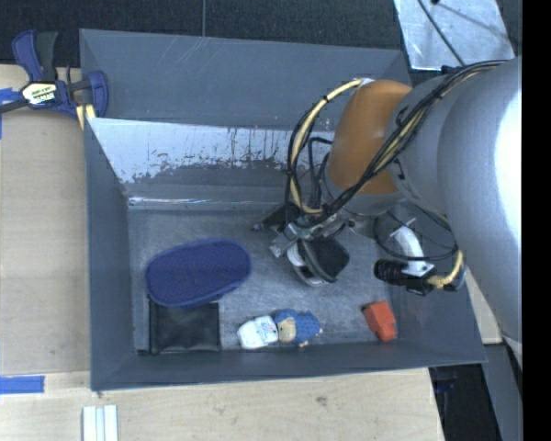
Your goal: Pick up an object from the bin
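Note:
My gripper hangs low over the middle of the bin, near the back wall, under the arm's orange cover. Right below and slightly right of it sits a dark rounded thing with a white edge; I cannot tell whether it touches the gripper. A blue oval pad lies to the left, apart from the gripper. A small white and blue toy figure lies near the front wall. An orange-red block rests at the front right.
A flat black square lies in the front left corner, partly under the blue pad. A black and white piece shows at the right wall, under the arm and its cables. Bare grey floor lies between the pad and the gripper.

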You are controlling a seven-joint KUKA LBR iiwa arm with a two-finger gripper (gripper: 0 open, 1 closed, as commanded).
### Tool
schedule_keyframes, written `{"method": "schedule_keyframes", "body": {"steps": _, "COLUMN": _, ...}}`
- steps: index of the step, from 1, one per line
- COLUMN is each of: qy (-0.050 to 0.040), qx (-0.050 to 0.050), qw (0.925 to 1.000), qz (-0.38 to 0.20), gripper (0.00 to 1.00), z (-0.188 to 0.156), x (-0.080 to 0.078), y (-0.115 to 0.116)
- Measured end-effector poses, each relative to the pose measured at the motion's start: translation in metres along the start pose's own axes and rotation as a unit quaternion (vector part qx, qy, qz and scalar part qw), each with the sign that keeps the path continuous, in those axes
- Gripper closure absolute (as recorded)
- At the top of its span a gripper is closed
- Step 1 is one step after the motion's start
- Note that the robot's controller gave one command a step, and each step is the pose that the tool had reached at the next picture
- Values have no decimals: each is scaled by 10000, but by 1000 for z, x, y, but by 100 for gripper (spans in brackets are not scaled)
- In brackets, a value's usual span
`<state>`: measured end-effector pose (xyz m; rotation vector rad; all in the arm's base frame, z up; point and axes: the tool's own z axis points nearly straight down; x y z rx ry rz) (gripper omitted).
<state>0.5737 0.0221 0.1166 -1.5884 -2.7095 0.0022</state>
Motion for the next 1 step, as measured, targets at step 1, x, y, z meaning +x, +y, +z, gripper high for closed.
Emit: {"method": "schedule_keyframes", "body": {"steps": 1, "qy": -7, "qx": -13, "qw": 10000, "qz": -15, "gripper": 100, "z": -74, "x": -1, "y": 0}}
